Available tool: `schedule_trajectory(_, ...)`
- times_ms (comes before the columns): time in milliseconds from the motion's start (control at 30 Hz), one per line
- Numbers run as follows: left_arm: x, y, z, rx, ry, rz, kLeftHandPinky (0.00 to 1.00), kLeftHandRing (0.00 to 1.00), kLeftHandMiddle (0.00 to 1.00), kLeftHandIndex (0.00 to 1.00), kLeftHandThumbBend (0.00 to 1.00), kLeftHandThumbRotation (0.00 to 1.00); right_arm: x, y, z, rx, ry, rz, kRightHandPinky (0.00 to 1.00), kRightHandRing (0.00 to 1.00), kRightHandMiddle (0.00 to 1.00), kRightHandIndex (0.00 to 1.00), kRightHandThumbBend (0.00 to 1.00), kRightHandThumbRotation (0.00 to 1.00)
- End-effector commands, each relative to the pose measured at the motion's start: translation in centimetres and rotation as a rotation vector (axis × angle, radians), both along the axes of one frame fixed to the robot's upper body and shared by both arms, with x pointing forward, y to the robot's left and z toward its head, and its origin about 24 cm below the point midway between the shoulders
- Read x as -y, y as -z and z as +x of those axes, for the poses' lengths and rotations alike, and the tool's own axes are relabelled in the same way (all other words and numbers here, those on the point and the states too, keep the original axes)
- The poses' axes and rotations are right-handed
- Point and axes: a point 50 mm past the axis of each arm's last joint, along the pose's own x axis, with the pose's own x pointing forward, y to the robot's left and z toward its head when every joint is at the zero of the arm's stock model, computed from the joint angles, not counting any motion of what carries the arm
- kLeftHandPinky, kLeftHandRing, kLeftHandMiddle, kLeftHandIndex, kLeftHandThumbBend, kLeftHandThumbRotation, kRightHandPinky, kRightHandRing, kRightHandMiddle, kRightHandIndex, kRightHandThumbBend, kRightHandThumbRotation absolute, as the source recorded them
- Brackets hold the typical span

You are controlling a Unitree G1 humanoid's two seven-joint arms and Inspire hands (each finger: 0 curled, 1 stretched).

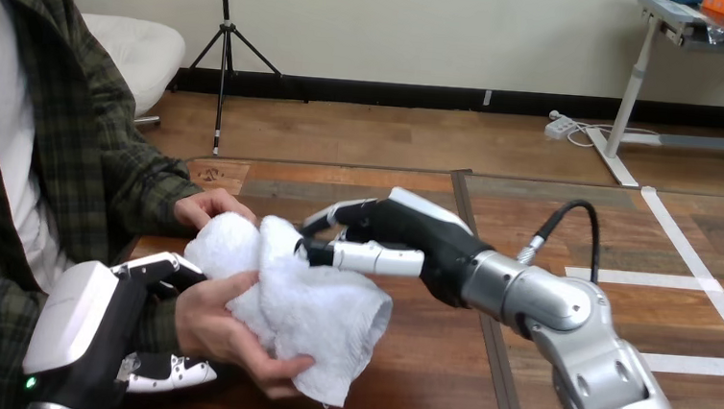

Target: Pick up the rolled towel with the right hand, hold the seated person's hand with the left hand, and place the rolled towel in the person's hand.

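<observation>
The white towel (303, 306), loosely bunched, lies in the person's upturned hand (219, 334) at lower centre-left. The person's other hand (206, 207) rests against the towel's far top. My right hand (404, 236) reaches in from the right, its fingertips and thumb closed together on a fold at the towel's right upper edge. My left hand (90, 325) sits at the lower left, with fingers above and thumb (173, 372) below the person's wrist, curled round it.
The wooden table (442, 383) spreads out under both arms, with bare surface to the right of the towel and in front of it. The person's torso and sleeve fill the left side.
</observation>
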Motion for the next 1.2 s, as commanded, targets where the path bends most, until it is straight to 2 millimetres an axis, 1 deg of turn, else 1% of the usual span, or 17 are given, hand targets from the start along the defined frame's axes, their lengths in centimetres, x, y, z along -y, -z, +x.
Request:
schedule_trajectory(0,1.6,-1.5,2.3,0.08,0.076,-0.03,0.52,0.55,0.58,0.61,0.95,0.09,-0.5,-3.0,0.3,0.11,-0.018,0.095,0.91,1.0,1.0,1.0,1.0,0.67)
schedule_trajectory(233,1.6,-1.5,2.7,0.079,0.091,-0.012,0.55,0.59,0.62,0.65,0.98,0.16,1.0,-3.0,0.4,0.116,0.031,0.122,0.91,1.0,1.0,1.0,1.0,0.67)
schedule_trajectory(300,1.6,-1.6,2.8,0.078,0.095,-0.011,0.57,0.61,0.66,0.68,0.99,0.2,1.2,-3.1,0.4,0.121,0.037,0.122,0.9,1.0,1.0,1.0,1.0,0.67)
schedule_trajectory(533,1.6,-1.6,3.0,0.068,0.115,-0.003,0.61,0.67,0.73,0.77,1.0,0.29,2.9,-2.8,0.0,0.146,0.085,0.139,0.9,1.0,1.0,1.0,1.0,0.67)
schedule_trajectory(567,1.6,-1.6,3.0,0.066,0.118,-0.005,0.63,0.7,0.76,0.8,1.0,0.32,3.1,-2.8,-0.1,0.146,0.091,0.144,0.91,1.0,1.0,1.0,1.0,0.67)
schedule_trajectory(733,1.7,-1.5,3.1,0.058,0.135,-0.015,0.69,0.76,0.82,0.86,1.0,0.36,4.2,-2.4,-0.6,0.143,0.118,0.159,0.92,1.0,1.0,1.0,1.0,0.67)
schedule_trajectory(867,1.9,-1.6,3.2,0.057,0.15,-0.016,0.78,0.83,0.88,0.91,1.0,0.41,5.0,-2.1,-1.0,0.144,0.134,0.159,0.93,1.0,1.0,1.0,1.0,0.68)
schedule_trajectory(900,1.9,-1.6,3.2,0.058,0.152,-0.016,0.82,0.86,0.9,0.93,1.0,0.43,5.1,-2.1,-1.0,0.144,0.136,0.159,0.93,1.0,1.0,1.0,1.0,0.68)
schedule_trajectory(1133,2.4,-2.0,3.5,0.08,0.184,-0.01,0.9,0.94,0.97,0.98,1.0,0.52,6.2,-1.4,-1.6,0.155,0.163,0.178,0.92,1.0,1.0,1.0,1.0,0.69)
schedule_trajectory(1167,2.5,-2.0,3.5,0.082,0.186,-0.009,0.92,0.96,0.98,0.99,1.0,0.55,6.3,-1.2,-1.7,0.156,0.165,0.182,0.92,1.0,1.0,1.0,1.0,0.69)
